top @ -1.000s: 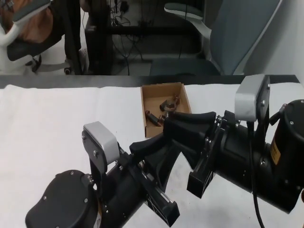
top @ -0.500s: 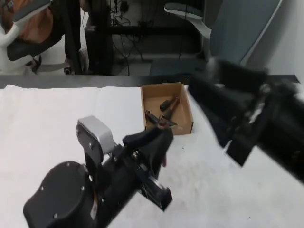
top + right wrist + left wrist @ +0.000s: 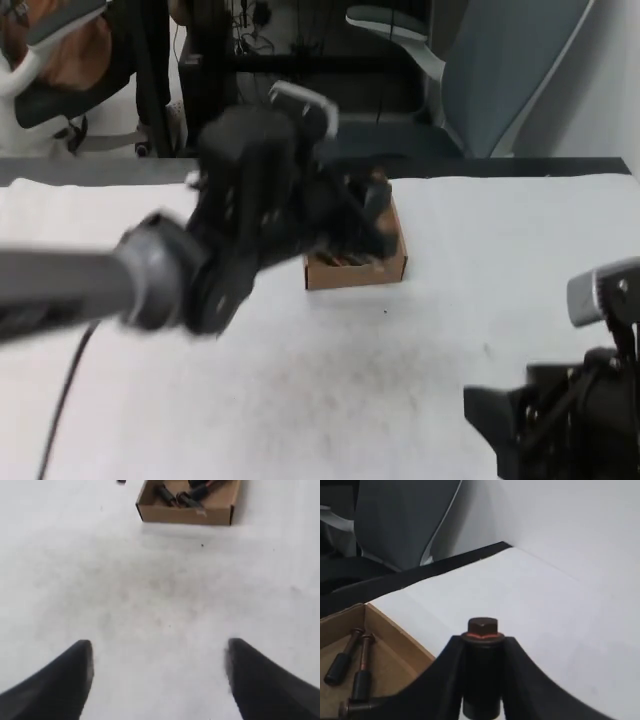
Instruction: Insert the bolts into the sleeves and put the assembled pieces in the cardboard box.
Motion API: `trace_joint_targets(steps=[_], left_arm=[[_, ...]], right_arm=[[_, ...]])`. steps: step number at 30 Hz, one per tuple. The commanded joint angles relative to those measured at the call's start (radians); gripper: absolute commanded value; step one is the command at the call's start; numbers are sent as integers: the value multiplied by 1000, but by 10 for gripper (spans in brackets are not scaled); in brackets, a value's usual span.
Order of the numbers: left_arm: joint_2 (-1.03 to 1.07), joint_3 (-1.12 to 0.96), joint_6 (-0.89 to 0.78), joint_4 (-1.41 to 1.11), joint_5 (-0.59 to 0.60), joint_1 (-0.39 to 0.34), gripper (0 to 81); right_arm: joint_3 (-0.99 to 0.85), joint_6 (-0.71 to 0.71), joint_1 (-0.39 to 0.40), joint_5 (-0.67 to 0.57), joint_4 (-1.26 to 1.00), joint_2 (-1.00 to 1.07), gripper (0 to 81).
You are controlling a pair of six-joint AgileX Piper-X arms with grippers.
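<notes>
My left gripper [image 3: 482,650] is shut on a black sleeve [image 3: 481,680] with a brown hex bolt head [image 3: 482,626] sticking out of its end. In the high view the left arm stretches across the bench, and its gripper [image 3: 375,205] hangs over the cardboard box [image 3: 355,270]. The box's wall [image 3: 395,630] is close beside the held piece, and at least three assembled pieces [image 3: 350,665] lie inside. My right gripper [image 3: 160,644] is open and holds nothing, low over the white cloth at the near right [image 3: 490,425]. The box [image 3: 185,514] lies well ahead of it.
A white cloth [image 3: 420,330] covers the bench, bare between the box and the right arm. A black strip [image 3: 500,165] marks the far edge of the bench. Office chairs [image 3: 500,80] stand behind it.
The left arm swung from the near edge forward to above the box, carrying the bolt and sleeve. The right arm pulled back from the middle to the near right corner.
</notes>
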Motion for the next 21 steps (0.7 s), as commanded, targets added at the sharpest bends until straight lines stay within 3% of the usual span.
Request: trace_joint_targets(steps=[1,5,6,7,9,10,11,14,17,19,21], left_arm=[[123,-155,12,102,17,31,18],[279,-297,14,161,17,58,13],[305,-323,14,160,20,60,56],[333,-345,14,160,20,67,137],[370,-371,14,160,33,77,379],[376,-378,14,157,36,82,581],[375,-379,6,150,30,84,700],[342,-379,-95,141,-32,95,700],[272,-379,-117,152,-16,112,700],[196,-373,-118,169,8,121,689],[103,-347,-100,167,48,128,377]], right_arm=[[-9,17,2,-44,27,-6,700],[-9,17,2,-91,24,-6,700],[-9,17,2,-99,24,-6,700],[-9,17,2,-105,24,-6,700],[-9,17,2,-114,24,-6,700],[-9,17,2,-121,24,-6,700],[-9,17,2,-127,24,-6,700],[-9,12,2,-127,18,-8,615],[-9,-28,2,-127,-15,-22,560],[-9,-51,2,-104,-54,-39,461],[-9,-124,2,-73,-86,-65,234]])
